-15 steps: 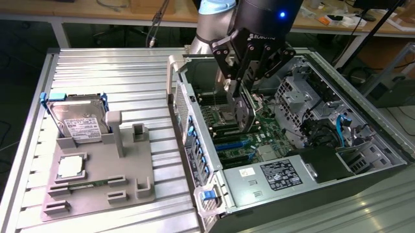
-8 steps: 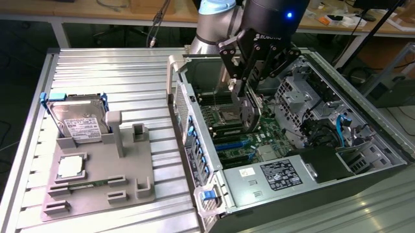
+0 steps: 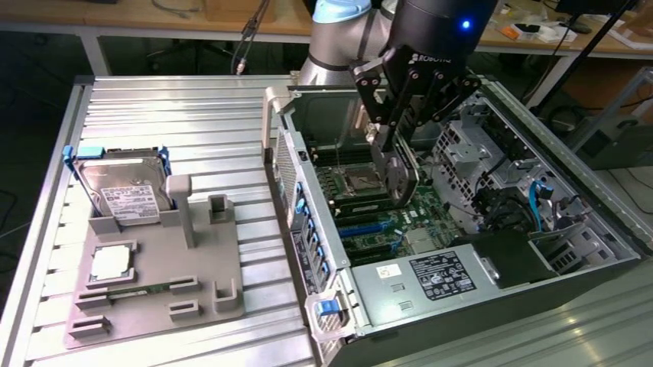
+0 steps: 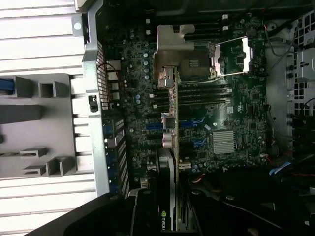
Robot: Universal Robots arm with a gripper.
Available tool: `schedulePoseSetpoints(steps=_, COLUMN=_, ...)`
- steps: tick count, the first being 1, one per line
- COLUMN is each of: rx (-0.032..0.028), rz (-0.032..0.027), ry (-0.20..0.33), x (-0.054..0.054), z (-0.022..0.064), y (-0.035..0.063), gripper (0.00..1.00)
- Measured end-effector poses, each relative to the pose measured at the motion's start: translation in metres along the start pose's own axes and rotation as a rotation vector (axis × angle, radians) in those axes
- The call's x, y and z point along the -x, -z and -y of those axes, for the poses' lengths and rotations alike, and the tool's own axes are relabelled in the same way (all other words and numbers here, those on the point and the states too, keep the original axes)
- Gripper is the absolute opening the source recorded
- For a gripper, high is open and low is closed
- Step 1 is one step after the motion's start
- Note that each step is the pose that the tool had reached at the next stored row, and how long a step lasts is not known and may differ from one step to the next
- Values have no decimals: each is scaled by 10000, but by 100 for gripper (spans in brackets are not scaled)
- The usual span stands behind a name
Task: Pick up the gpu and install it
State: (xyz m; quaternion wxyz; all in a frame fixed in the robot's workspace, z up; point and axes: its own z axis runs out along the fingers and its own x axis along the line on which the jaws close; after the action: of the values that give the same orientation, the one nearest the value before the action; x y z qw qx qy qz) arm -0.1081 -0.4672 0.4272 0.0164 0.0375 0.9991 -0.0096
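Observation:
My gripper (image 3: pixel 394 144) hangs inside the open computer case (image 3: pixel 306 229), shut on the gpu (image 3: pixel 400 177). The gpu stands on edge above the green motherboard (image 3: pixel 414 218), its silver bracket end pointing sideways, close to the CPU socket (image 3: pixel 362 182). In the wrist view the gpu (image 4: pixel 171 128) runs edge-on as a thin strip from between my gripper (image 4: pixel 170 209) out over the motherboard (image 4: pixel 135 73), crossing the blue expansion slots (image 4: pixel 152 126). Whether it touches a slot I cannot tell.
On the exterior view's left a grey holder tray (image 3: pixel 204 264) carries a silver hard drive (image 3: pixel 122 195), a CPU (image 3: pixel 110 264) and a memory stick (image 3: pixel 138 291). Case walls, a drive cage (image 3: pixel 479 149), cables (image 3: pixel 510 206) and the power supply (image 3: pixel 439 279) surround the motherboard.

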Motion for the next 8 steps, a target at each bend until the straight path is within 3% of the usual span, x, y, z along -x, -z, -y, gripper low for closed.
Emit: schedulePoseSetpoints(steps=8, rx=0, rz=0, ry=0, x=116, z=-9, y=-4, gripper=27)
